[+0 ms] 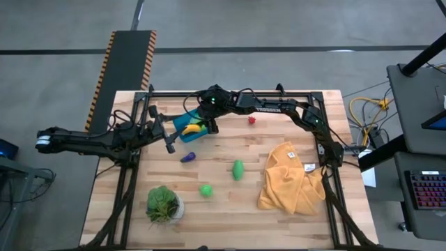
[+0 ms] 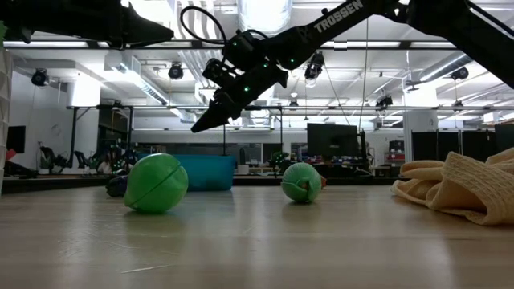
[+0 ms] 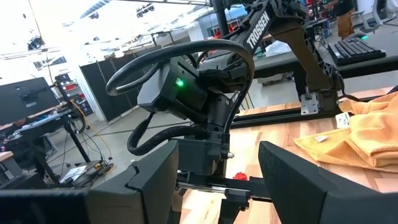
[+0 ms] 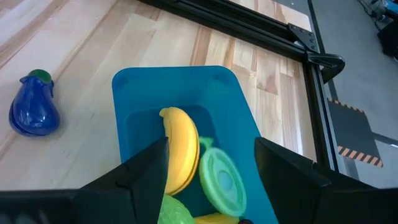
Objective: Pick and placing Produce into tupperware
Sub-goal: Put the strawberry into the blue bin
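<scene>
One camera hangs overhead and looks straight down on the whole wooden table [image 1: 223,202], with the teal tub [image 1: 187,124] near the far edge; another sits at tabletop height, facing across the boards to that same tub [image 2: 207,172] and the room behind it. The right wrist camera looks down into the tub [image 4: 186,93] from close above. The left wrist camera faces the other arm from close beside the tub, sharing the yellow cloth [image 3: 367,134] with both wide views.
</scene>
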Tool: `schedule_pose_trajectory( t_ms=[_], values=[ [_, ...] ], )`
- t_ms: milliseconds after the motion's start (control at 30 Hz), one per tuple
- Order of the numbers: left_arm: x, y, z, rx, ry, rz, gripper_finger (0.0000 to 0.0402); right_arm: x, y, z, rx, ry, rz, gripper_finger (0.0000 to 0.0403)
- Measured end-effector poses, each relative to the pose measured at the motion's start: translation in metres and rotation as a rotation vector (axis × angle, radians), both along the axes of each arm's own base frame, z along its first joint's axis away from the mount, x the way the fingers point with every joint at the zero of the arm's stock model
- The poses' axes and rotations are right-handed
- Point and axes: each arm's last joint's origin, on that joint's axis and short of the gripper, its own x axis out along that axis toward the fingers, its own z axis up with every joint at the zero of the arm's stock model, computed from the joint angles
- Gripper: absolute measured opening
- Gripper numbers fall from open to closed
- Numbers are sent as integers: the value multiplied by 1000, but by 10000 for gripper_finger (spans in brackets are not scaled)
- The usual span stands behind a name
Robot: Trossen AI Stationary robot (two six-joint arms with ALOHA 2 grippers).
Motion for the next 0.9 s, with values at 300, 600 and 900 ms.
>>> schedule_pose_trajectory(
  t_ms=[300, 600, 900],
  values=[
    [0, 0, 0, 0, 1, 0, 209, -1, -2, 5, -14, -2, -28, 226],
    [0, 0, 0, 0, 2, 0, 209, -20, -25, 40, 52, -48, -130, 224],
    [0, 0, -1, 6, 7, 1, 209, -65, -36, 81, 97, 71, -192, 224]
  ],
)
